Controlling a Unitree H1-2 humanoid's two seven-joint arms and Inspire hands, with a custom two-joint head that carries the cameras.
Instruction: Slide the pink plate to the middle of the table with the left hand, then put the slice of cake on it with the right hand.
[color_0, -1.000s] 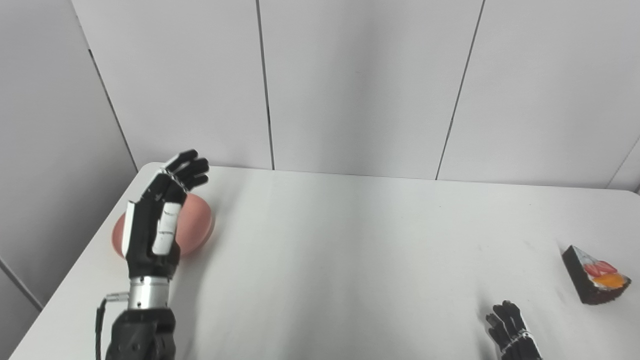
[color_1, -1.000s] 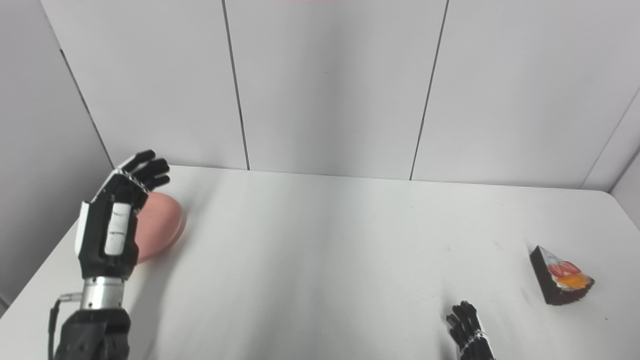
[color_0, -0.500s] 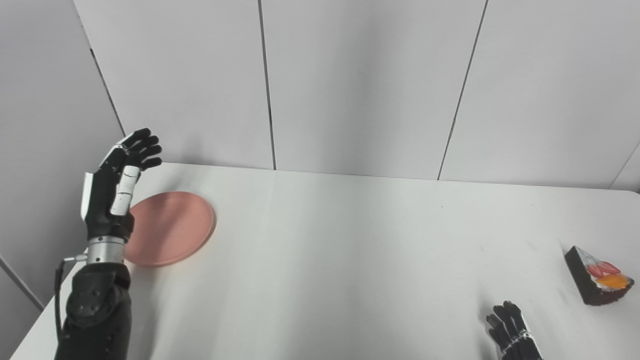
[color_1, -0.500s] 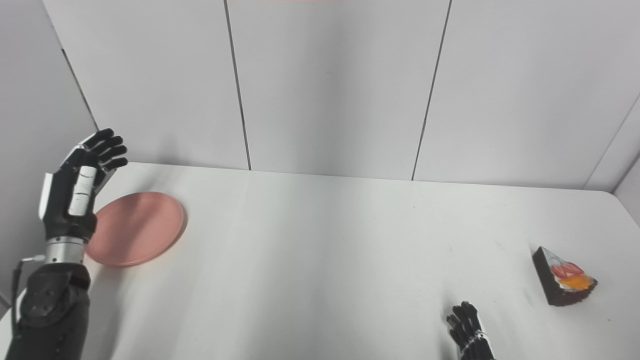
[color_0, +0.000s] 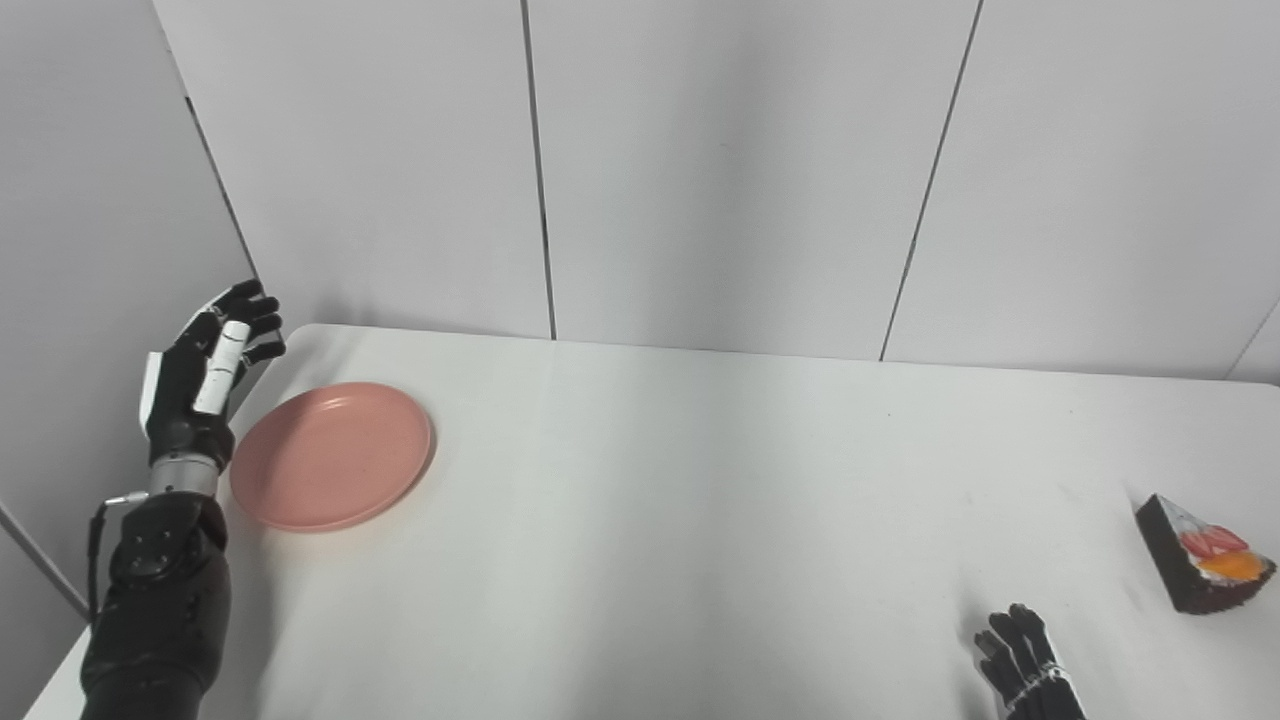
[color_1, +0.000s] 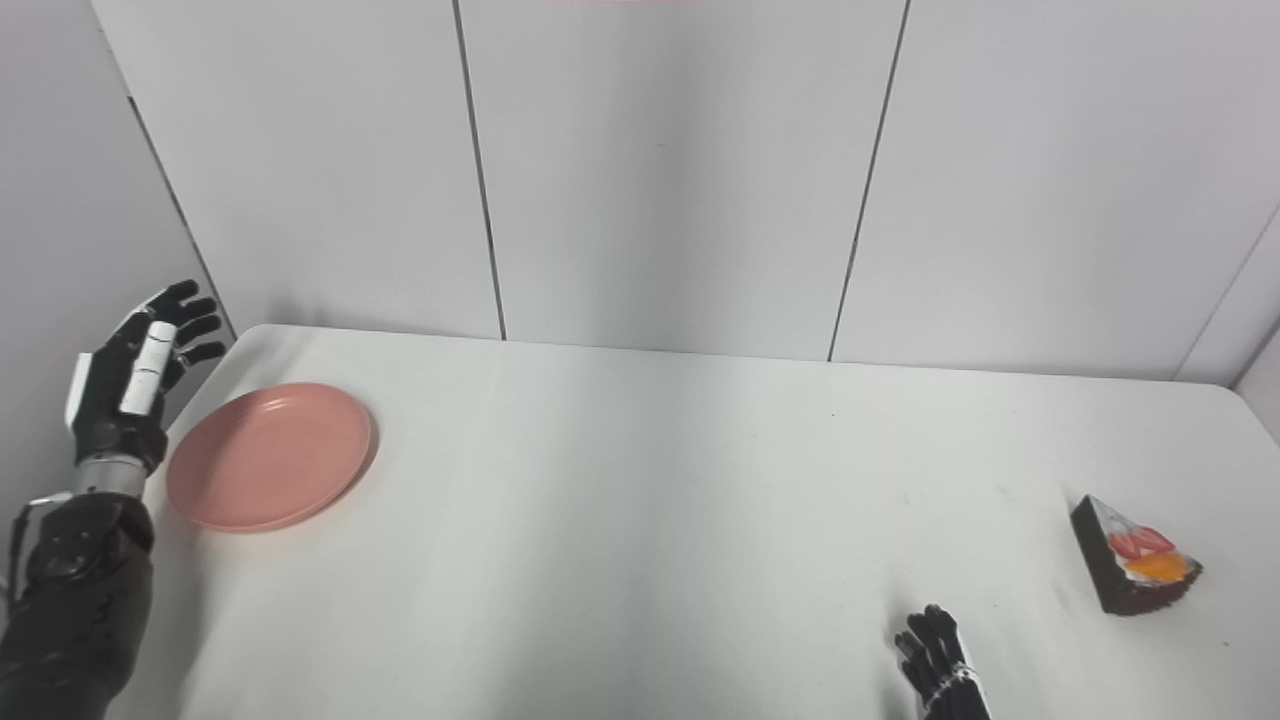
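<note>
The left hand (color_0: 205, 385) is up in the air at 9 o'clock from the plate (color_0: 332, 455), fingers spread wide, holding nothing. The plate sits flat near the left end of the surface (color_0: 700, 500), not touched. To do this well, the hand should come down by the plate's far-left rim and push gently toward 3 o'clock, so it does not tip. The cake (color_0: 1205, 553) waits at the right edge. The right hand (color_0: 1025, 660) is low at 5 o'clock, holding nothing; I cannot tell its spread. The surface is white, and grey wall panels (color_0: 720, 170) stand behind.
</note>
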